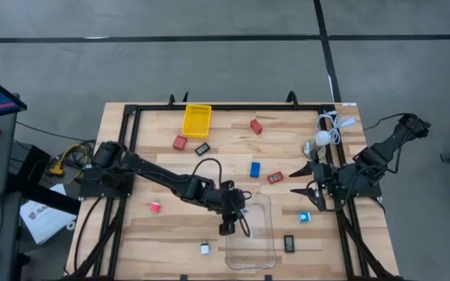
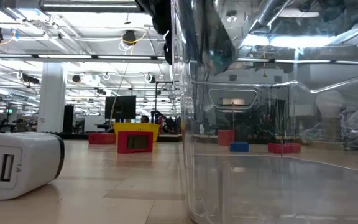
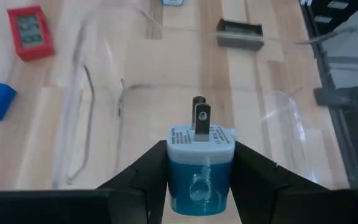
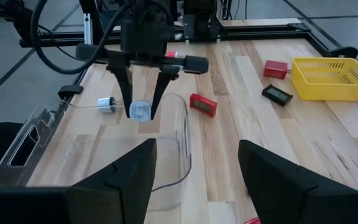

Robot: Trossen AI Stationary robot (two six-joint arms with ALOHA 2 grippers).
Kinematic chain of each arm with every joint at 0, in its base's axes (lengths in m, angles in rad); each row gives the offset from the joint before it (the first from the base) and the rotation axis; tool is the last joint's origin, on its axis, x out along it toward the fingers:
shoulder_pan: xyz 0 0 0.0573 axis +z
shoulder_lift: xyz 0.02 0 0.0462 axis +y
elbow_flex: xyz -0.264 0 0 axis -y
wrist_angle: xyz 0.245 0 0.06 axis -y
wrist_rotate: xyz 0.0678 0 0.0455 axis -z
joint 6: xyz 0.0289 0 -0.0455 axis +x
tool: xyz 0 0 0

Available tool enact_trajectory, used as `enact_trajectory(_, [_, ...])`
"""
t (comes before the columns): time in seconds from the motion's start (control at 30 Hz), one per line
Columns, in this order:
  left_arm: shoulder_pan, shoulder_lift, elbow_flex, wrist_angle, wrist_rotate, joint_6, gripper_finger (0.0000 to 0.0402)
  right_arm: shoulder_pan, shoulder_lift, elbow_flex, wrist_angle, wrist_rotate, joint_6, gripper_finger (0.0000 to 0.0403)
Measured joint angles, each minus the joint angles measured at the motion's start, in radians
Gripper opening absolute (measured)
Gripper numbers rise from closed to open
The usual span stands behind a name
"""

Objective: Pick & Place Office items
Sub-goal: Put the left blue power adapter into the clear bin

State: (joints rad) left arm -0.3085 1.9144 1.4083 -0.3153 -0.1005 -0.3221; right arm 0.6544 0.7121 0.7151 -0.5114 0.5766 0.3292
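Only one thing can really be read: digits that look like "858" are shown on the display of the red timer [image 3: 30, 32] in the left wrist view. Labels on the other pieces can't be made out.

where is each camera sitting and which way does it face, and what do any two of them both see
High view: above the table, looking straight down; both arms show, left tool at the clear bin, right tool waiting at the table's right side.
Low view: at table-top height, level across the table through the bin wall; a white charger lies near.
Left wrist view: looks past its own fingers, shut on a blue charger over the bin.
Right wrist view: looks past its open fingers at the left arm.
Shared: the wrist views both show the blue charger and bin.
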Motion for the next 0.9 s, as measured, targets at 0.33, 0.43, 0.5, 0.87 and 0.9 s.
enact_trajectory(0.33, [-0.024, 0.058, 0.000, 0.011, -0.005, -0.019, 0.0136, 0.000, 0.000, 0.000, -0.003, 0.000, 0.001, 0.0221])
enact_trajectory(0.43, [-0.025, 0.062, 0.000, 0.012, -0.013, -0.019, 0.0136, 0.000, 0.000, 0.000, -0.001, 0.000, 0.001, 0.0221])
enact_trajectory(0.5, [-0.025, 0.064, 0.000, 0.011, -0.023, -0.010, 0.0136, 0.000, 0.001, 0.000, 0.000, 0.000, 0.002, 0.0221])
enact_trajectory(0.87, [-0.004, 0.064, 0.000, 0.011, -0.048, 0.008, 0.0136, 0.001, 0.002, 0.000, 0.000, 0.000, 0.003, 0.0221])
enact_trajectory(0.9, [-0.004, 0.064, 0.000, 0.011, -0.048, 0.008, 0.0136, 0.001, 0.002, 0.000, 0.001, -0.001, 0.003, 0.0221])
